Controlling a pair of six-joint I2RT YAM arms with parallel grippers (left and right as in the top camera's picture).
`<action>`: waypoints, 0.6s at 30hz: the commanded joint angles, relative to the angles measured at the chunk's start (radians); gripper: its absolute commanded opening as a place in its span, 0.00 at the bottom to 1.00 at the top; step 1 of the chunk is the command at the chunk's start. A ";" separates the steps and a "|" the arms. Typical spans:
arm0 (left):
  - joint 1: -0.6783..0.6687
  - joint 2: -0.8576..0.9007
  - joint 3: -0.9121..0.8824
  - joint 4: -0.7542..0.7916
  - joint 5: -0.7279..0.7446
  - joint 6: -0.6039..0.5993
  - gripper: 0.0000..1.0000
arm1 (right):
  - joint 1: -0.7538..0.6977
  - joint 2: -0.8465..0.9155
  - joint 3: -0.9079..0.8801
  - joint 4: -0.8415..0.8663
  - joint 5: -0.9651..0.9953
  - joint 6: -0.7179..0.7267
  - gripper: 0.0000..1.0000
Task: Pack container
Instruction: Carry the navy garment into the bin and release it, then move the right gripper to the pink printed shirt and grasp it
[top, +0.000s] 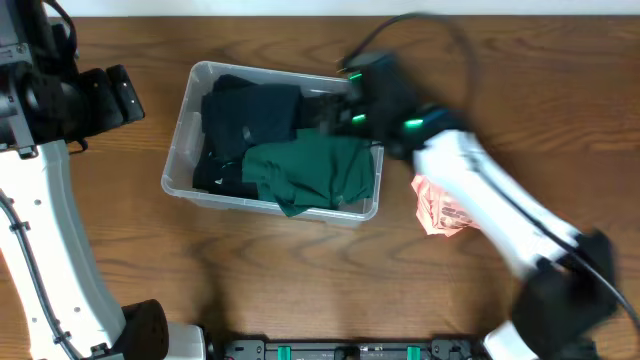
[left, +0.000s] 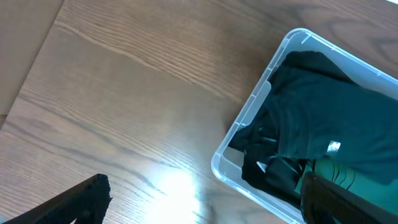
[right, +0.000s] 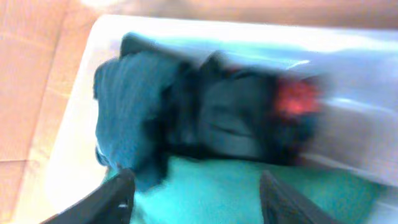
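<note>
The container is a clear plastic bin in the middle of the wooden table. It holds dark clothes and a green garment. My right gripper hovers over the container's far right corner, open and empty. In the blurred right wrist view its fingers spread above the green garment, with the dark clothes and a red patch beyond. My left gripper is open and empty to the left of the container. In the left wrist view its fingers frame bare table beside the container's corner.
A crumpled pink and white item lies on the table right of the container, partly under my right arm. The left arm's white base link runs along the left edge. A black cable loops at the back right.
</note>
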 joint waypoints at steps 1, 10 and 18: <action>0.004 -0.008 -0.008 -0.004 -0.008 -0.005 0.98 | -0.137 -0.152 0.002 -0.087 0.039 -0.137 0.70; 0.004 -0.008 -0.008 -0.004 -0.008 -0.005 0.98 | -0.667 -0.227 -0.001 -0.448 -0.194 -0.291 0.85; 0.004 -0.008 -0.008 -0.004 -0.008 -0.005 0.98 | -0.932 -0.101 -0.056 -0.597 -0.225 -0.540 0.88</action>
